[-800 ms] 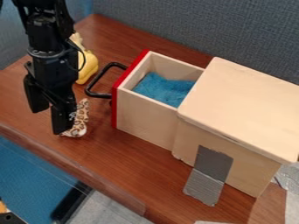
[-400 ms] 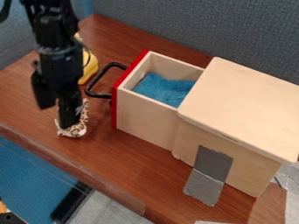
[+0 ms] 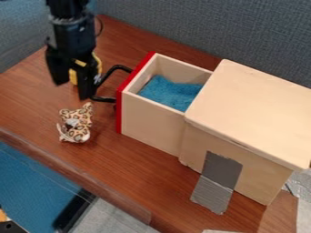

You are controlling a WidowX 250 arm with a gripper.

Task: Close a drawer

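Note:
My gripper (image 3: 72, 90) hangs at the upper left with its two fingers apart, just left of the drawer's black handle (image 3: 104, 99); I cannot tell whether it touches the handle. The drawer (image 3: 152, 120) stands pulled out from the left side of the wooden box (image 3: 258, 109). It has a red front (image 3: 119, 109) and a blue cloth (image 3: 170, 93) inside.
A leopard-print plush (image 3: 76, 124) lies below the gripper, left of the drawer. Behind the gripper a yellow toy (image 3: 96, 68) is partly hidden. Grey tape (image 3: 218, 177) runs from the box to the brown table (image 3: 139, 159). A grey partition (image 3: 206, 27) stands behind.
My gripper has moved right and up the view, away from the plush and to beside the handle. The plush is uncovered now; the drawer has not moved.

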